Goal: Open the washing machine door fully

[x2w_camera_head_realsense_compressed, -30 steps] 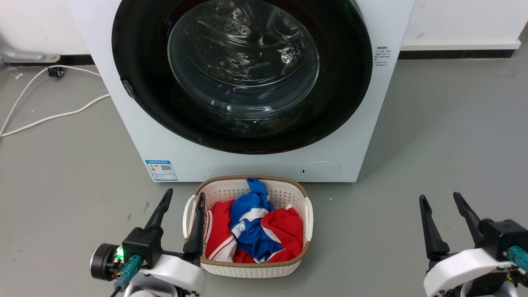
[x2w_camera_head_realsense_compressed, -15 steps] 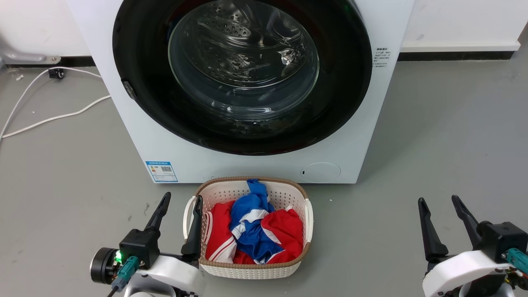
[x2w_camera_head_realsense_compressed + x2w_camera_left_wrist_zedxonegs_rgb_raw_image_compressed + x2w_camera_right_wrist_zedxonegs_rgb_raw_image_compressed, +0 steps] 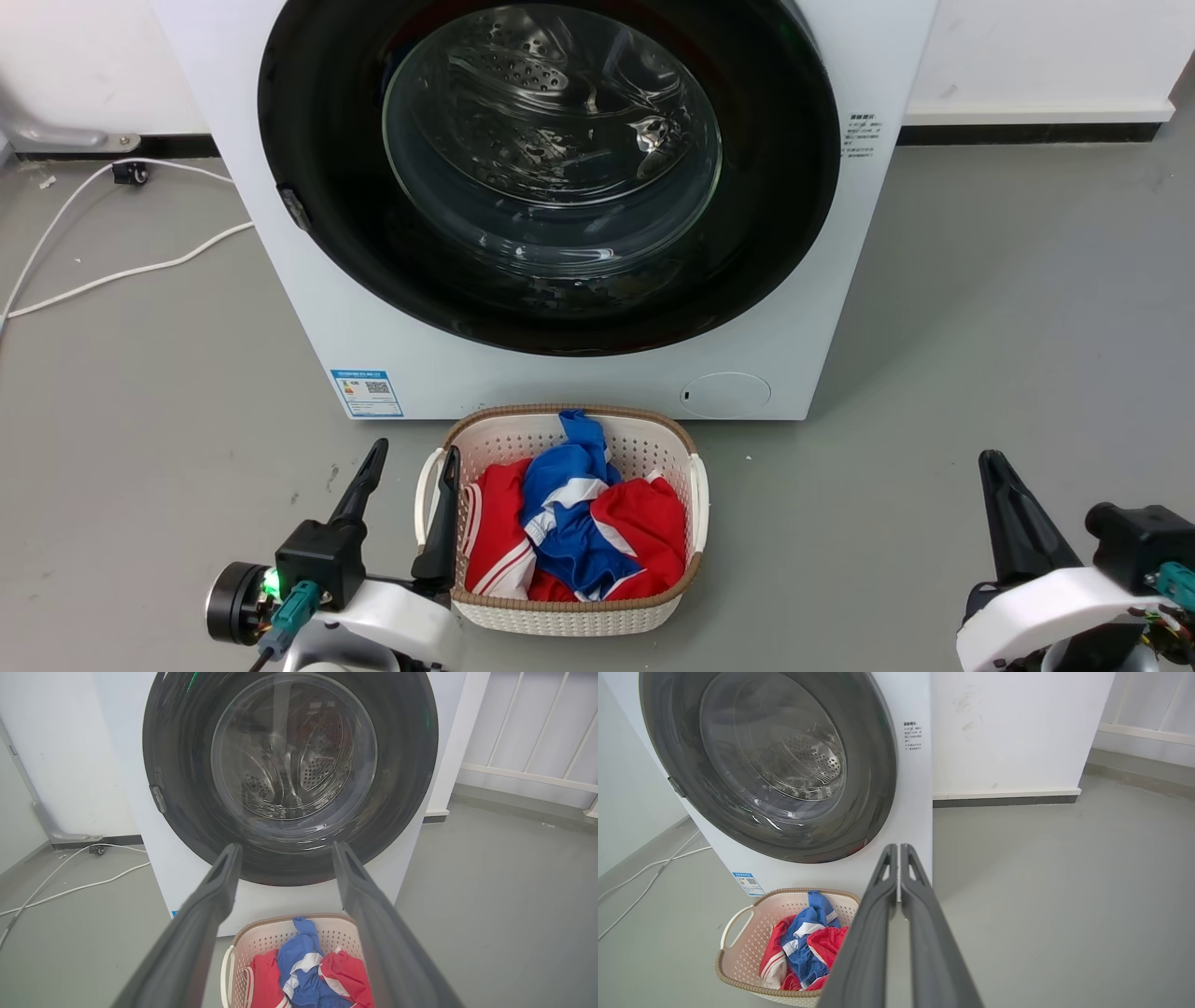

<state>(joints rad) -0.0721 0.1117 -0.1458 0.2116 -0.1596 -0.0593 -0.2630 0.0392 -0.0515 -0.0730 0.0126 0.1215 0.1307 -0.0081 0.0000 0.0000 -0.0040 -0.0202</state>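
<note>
My left pincer (image 3: pixel 416 452) is released. Its two fingers are spread and hold nothing, low over the floor (image 3: pixel 140 448) just beside the left handle of the laundry basket (image 3: pixel 569 411). My right pincer (image 3: pixel 896 848) is clenched, fingers pressed together on nothing, over bare floor well to the right of the basket.

Both are well apart from the washing machine door (image 3: pixel 551 177). It stands ahead of me beyond the basket, shut and lying flush in the white machine front (image 3: pixel 523 383), with the steel drum showing through its glass bowl.

As I judge it, nothing of the task is done: the door is not ajar and neither pincer touches it. All of it is left. I must reach the door's rim, probably at the small grey tab (image 3: pixel 296 207) on its left edge, free it, and swing it wide. The basket stands just before the machine and may crowd that swing.
</note>
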